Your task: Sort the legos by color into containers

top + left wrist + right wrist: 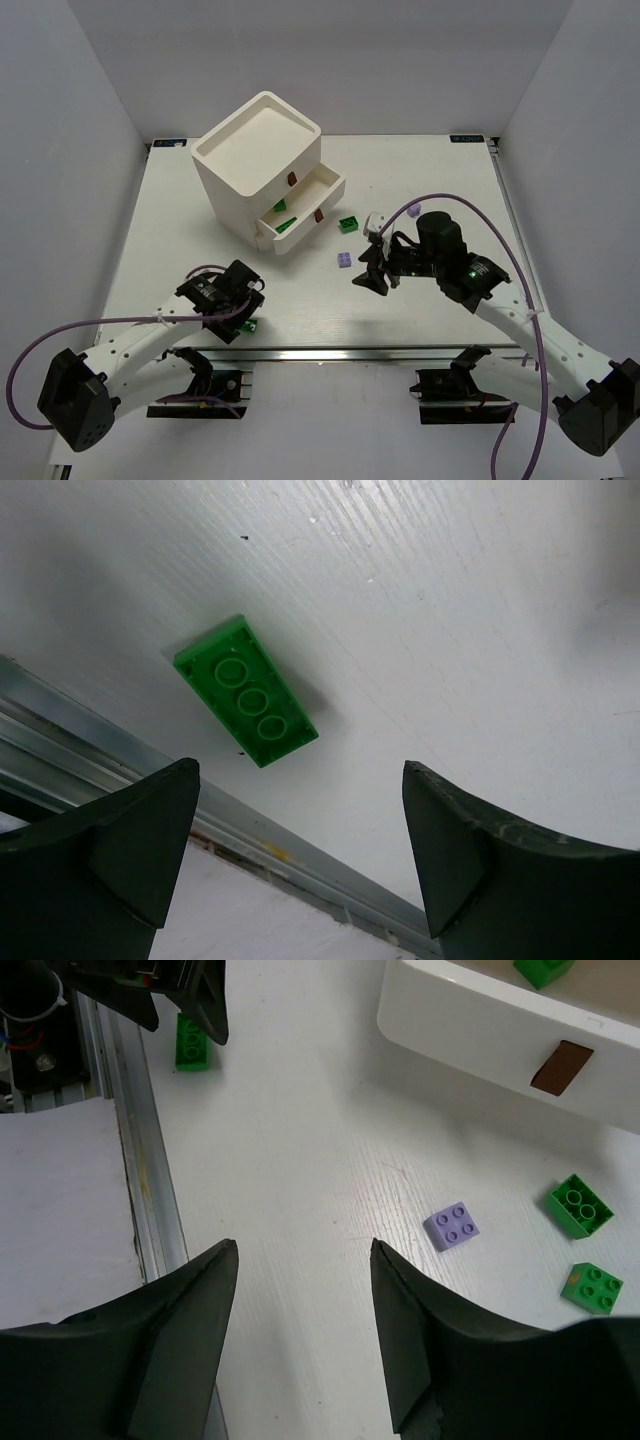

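Left gripper (300,815) is held above green brick (246,692), jaws apart, empty. Brick lies underside up, near the table's metal rail (80,735). Gripper is best centred and turned across the brick's narrow width.

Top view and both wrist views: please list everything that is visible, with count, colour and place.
table: one, white
cabinet: one, white, far left
open drawer: one, white, sticking out of the cabinet
sorted brick: at least one, green, inside a drawer
loose green bricks: two, beside the drawer
lone green brick: one, near table edge
purple bricks: two, pale, one in the middle of the table, one farther back to the right
left gripper: open, above the lone green brick
right gripper: open, empty
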`<state>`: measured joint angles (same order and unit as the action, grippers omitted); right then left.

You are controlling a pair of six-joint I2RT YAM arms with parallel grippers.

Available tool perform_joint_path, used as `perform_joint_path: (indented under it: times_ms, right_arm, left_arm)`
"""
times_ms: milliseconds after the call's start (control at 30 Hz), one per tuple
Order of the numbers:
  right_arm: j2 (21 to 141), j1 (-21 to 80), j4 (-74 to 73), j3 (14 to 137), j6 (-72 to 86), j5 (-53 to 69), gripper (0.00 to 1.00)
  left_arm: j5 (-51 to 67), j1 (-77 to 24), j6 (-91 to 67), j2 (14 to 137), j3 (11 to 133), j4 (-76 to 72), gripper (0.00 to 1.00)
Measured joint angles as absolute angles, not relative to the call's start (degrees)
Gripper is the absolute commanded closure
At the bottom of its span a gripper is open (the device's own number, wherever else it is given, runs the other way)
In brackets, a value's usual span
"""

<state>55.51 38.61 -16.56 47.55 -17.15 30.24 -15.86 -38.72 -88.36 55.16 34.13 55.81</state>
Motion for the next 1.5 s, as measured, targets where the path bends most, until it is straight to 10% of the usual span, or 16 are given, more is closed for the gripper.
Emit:
perform_joint_path:
  times_ms: [900, 1500]
  right_arm:
    - [53.5, 33.5, -14.9, 45.9, -18.4, 33.0, 0.49]
    - [53.0, 31.1, -14.9, 45.9, -18.4, 34.7, 0.51]
  left_arm:
    - [-18.0, -38.1, -91.0, 63.9, 31.4, 50.9, 0.22]
    - [-17.9, -38.1, -90.3, 67.0, 32.2, 50.7, 0.63]
